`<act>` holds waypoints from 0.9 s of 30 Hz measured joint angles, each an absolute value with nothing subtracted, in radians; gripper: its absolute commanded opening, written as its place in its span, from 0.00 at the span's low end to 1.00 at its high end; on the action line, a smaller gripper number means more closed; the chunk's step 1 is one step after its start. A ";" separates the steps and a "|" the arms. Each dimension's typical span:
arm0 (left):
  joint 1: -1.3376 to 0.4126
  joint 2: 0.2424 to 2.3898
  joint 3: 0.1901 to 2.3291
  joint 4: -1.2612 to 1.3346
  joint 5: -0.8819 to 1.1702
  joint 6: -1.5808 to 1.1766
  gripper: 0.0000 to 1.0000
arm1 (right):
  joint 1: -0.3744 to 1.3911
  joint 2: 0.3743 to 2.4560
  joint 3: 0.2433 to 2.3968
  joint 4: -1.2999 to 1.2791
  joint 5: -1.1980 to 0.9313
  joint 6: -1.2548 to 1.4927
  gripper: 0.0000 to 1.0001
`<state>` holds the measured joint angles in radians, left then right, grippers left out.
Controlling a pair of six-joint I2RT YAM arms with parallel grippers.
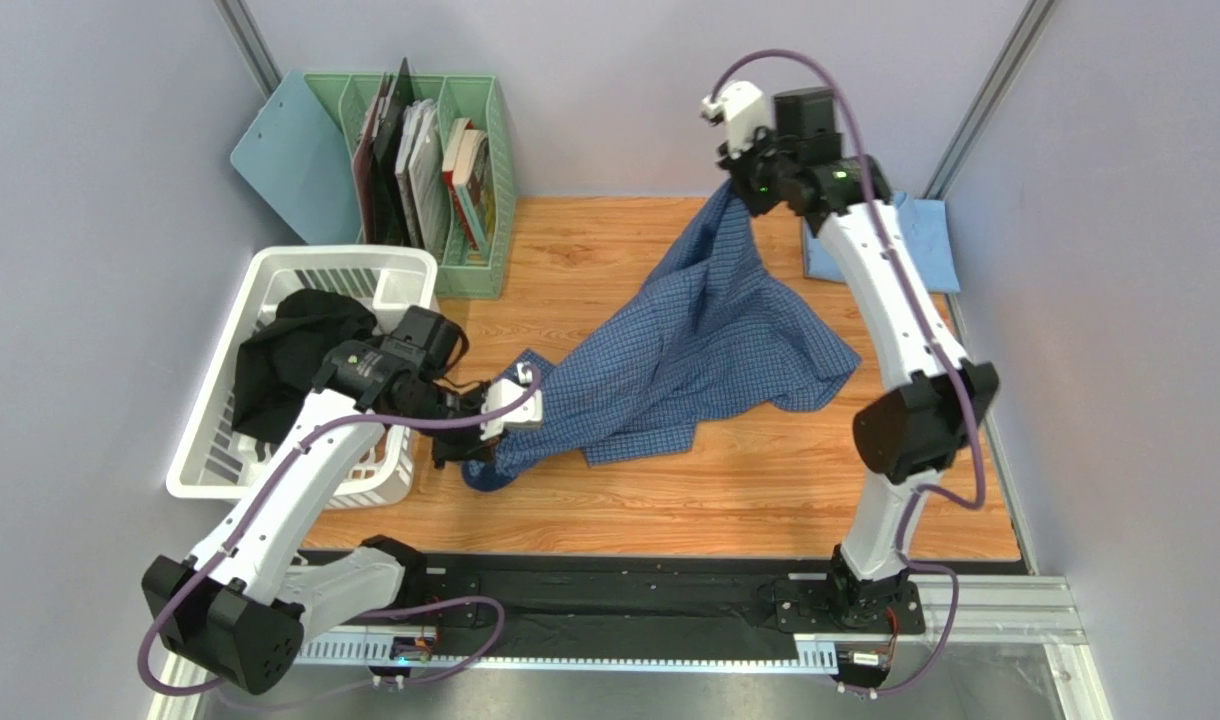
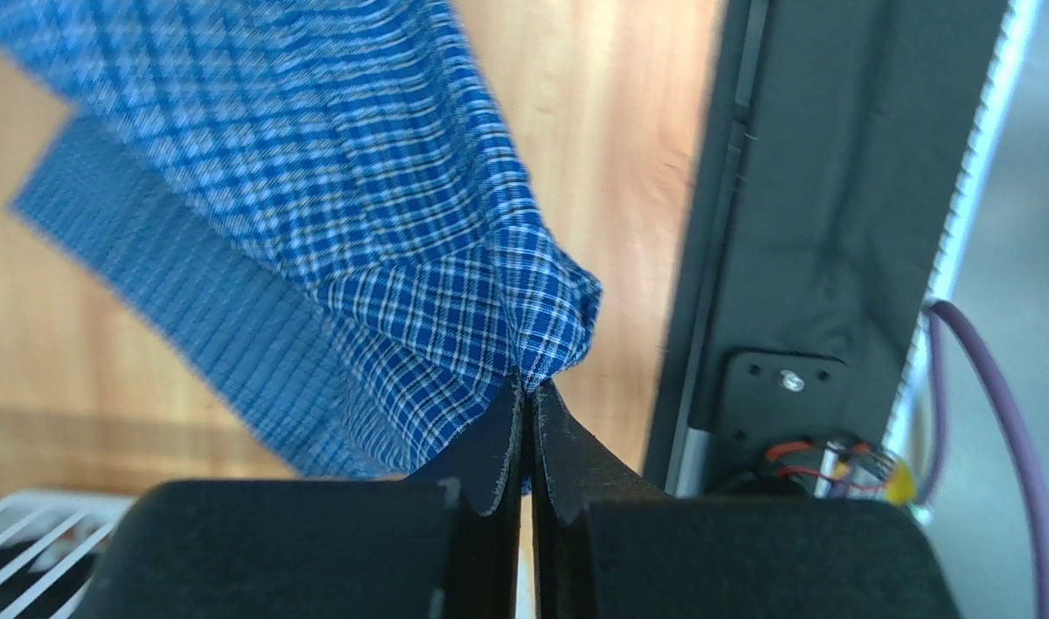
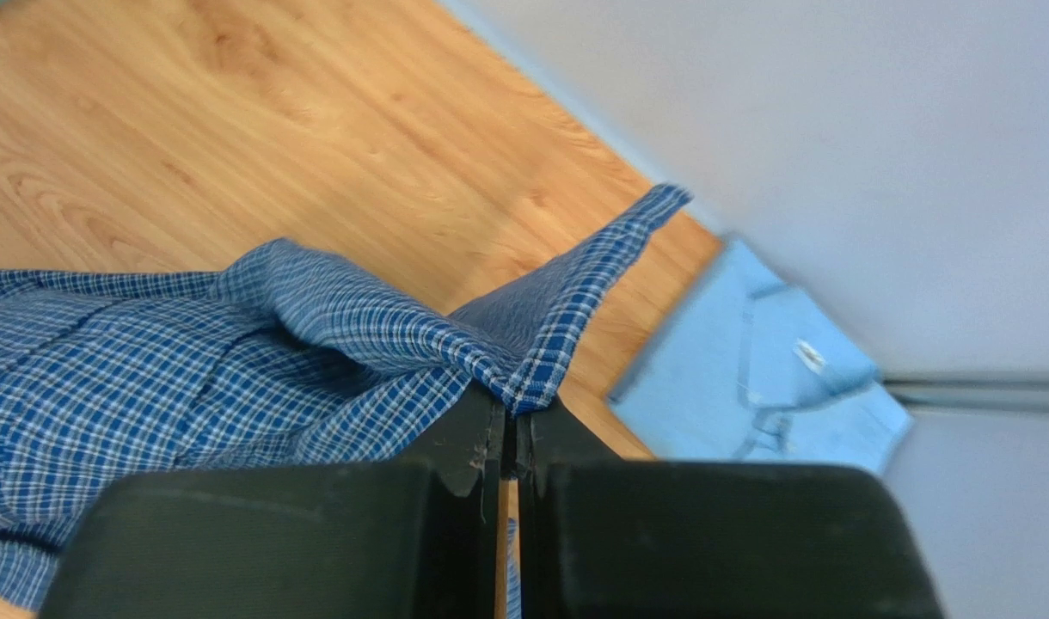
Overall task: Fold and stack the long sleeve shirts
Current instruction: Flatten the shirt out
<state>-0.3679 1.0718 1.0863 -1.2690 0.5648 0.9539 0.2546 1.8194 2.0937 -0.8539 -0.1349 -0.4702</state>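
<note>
- A black mat [image 1: 601, 593] runs along the near edge under both arm bases, with a strip of silver rail [image 1: 1007, 608] in front of it and purple cables looping off the arms.
- Beyond the mat lies the wooden table [image 1: 766, 488], light orange-brown with the grain running left to right.
- The left gripper [image 1: 499, 413] is raised over the near-left part of the table. In the wrist view its fingers [image 2: 498, 445] are pressed together on a bunched fold of the checked shirt [image 1: 691, 345].
- Just left of that arm stands a white laundry basket [image 1: 346, 270], its slatted side at the table's left edge. A dark garment [image 1: 293, 353] is heaped inside it.
- The checked shirt, mid-blue with a fine white check, stretches diagonally from the left gripper towards the far middle of the table. Its wide middle sags onto the wood and one flap spreads out to the right.
- The right gripper [image 1: 739, 183] is raised at the far side of the table. Its jaws are closed on a hemmed corner of the same shirt, and the cloth hangs down from it.
- The pale blue shirt [image 1: 924, 240] lies folded flat in the far-right corner, collar visible, apart from the checked one.
- In the far-left corner a green file rack [image 1: 499, 180] holds books, and a blue clipboard [image 1: 286, 150] leans on its left side.
- Plain grey-lilac walls [image 1: 90, 180] enclose the table on three sides, with slanted metal posts [image 1: 248, 45] at the far corners.
</note>
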 measured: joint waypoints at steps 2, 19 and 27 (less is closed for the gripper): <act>-0.424 1.075 1.069 -1.290 0.556 0.955 0.00 | 0.294 1.904 2.117 -0.853 -0.107 -0.448 0.54; -0.332 1.393 1.343 -1.156 0.621 0.671 0.00 | 0.469 1.391 1.270 -0.900 -0.302 -0.297 0.63; -0.189 1.499 1.374 -1.100 0.638 0.555 0.00 | 0.641 1.703 1.236 -0.727 -0.314 -0.268 0.56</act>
